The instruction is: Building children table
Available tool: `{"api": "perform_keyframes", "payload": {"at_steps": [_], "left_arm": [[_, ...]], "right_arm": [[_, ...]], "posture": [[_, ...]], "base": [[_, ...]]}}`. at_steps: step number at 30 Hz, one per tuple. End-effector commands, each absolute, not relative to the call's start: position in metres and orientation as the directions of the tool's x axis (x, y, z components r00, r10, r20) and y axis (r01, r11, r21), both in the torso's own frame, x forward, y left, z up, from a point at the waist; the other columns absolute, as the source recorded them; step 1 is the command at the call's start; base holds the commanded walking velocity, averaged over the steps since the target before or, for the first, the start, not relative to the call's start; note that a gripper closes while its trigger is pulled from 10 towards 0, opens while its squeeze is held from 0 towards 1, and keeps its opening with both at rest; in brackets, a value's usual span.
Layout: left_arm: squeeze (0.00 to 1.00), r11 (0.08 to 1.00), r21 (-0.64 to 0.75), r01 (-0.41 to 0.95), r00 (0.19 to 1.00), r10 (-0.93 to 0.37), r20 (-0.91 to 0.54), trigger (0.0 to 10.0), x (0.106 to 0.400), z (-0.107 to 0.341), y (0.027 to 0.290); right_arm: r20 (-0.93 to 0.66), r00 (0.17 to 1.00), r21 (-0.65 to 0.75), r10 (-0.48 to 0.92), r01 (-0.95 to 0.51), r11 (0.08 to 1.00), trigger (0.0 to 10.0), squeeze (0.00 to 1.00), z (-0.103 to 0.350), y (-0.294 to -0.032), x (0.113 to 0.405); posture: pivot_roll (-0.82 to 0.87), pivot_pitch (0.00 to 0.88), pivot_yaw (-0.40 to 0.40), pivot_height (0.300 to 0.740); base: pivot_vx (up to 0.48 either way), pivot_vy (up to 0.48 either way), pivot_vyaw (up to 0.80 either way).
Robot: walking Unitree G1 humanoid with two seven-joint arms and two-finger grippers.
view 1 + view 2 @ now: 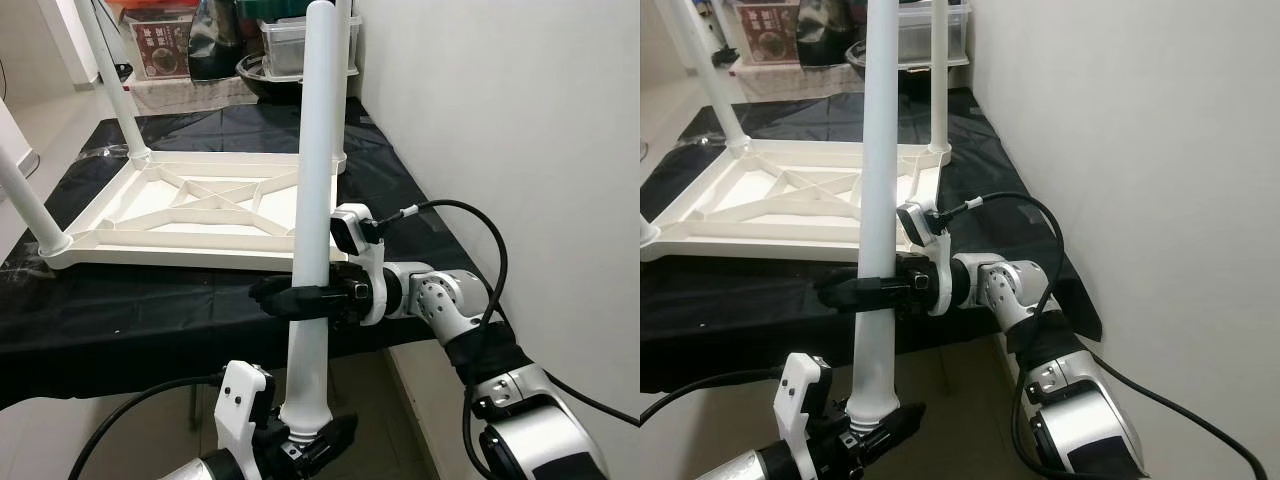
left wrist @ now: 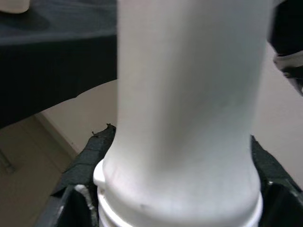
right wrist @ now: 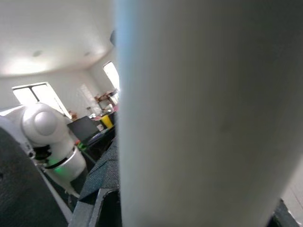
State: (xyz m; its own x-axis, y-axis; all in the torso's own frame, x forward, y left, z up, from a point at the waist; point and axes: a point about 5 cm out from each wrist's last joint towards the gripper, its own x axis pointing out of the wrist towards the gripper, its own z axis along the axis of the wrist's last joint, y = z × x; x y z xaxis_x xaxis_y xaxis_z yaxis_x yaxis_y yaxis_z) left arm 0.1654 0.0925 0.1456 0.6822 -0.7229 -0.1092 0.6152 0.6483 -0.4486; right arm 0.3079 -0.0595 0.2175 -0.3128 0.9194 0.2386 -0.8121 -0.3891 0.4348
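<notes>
three legs stand fitted in the upturned tabletop (image 1: 190,215); fourth leg (image 1: 315,200) unmounted, pinched by both left pincer (image 1: 305,438) and right pincer (image 1: 290,298).

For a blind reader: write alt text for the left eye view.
Both grippers hold a white table leg upright: the right gripper clamps its middle, the left gripper its threaded bottom end. Behind lies an upturned white tabletop on a black-covered table.

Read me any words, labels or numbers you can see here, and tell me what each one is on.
Nothing can be read.
The red box behind the tabletop has white print, too small and blurred to read.
The leg, the left gripper and the right gripper show no text.
</notes>
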Motion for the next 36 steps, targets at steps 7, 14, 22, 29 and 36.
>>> {"api": "perform_keyframes", "payload": {"at_steps": [7, 14, 22, 29, 36], "left_arm": [[1.00, 0.629, -0.449, 0.634, 0.652, -0.748, -0.127, 10.0, 0.160, 0.141, 0.093], [0.00, 0.700, -0.411, 0.584, 0.707, -0.688, -0.167, 10.0, 0.164, 0.134, 0.100], [0.00, 0.816, -0.345, 0.463, 0.838, -0.530, -0.128, 10.0, 0.180, 0.138, 0.114], [0.00, 0.937, -0.256, 0.239, 0.968, -0.252, -0.018, 10.0, 0.210, 0.159, 0.137], [0.00, 0.967, -0.199, 0.160, 0.987, -0.154, 0.043, 10.0, 0.223, 0.173, 0.145]], "right_arm": [[0.238, -0.345, 0.376, 0.908, -0.829, -0.414, 0.0, 0.00, 0.227, -0.059, 0.307], [0.255, -0.102, 0.343, 0.962, -0.920, -0.189, 0.0, 0.00, 0.236, -0.078, 0.337], [0.275, 0.387, 0.349, 0.880, -0.893, 0.284, 0.0, 0.00, 0.248, -0.099, 0.376], [0.284, 0.752, 0.181, 0.595, -0.652, 0.736, 10.0, 0.00, 0.259, -0.107, 0.390], [0.336, 0.795, 0.089, 0.505, -0.560, 0.823, 10.0, 0.00, 0.265, -0.104, 0.386]], "posture": [[0.05, 0.073, 0.006, 0.740], [0.05, 0.046, 0.000, 0.740], [0.05, 0.037, -0.003, 0.740], [0.04, 0.024, 0.006, 0.740], [0.04, 0.019, 0.001, 0.740]], "base": [[0.000, 0.000, 0.00], [0.000, 0.000, 0.00], [0.000, 0.000, 0.00], [0.000, 0.000, 0.00], [0.000, 0.000, 0.00]]}}
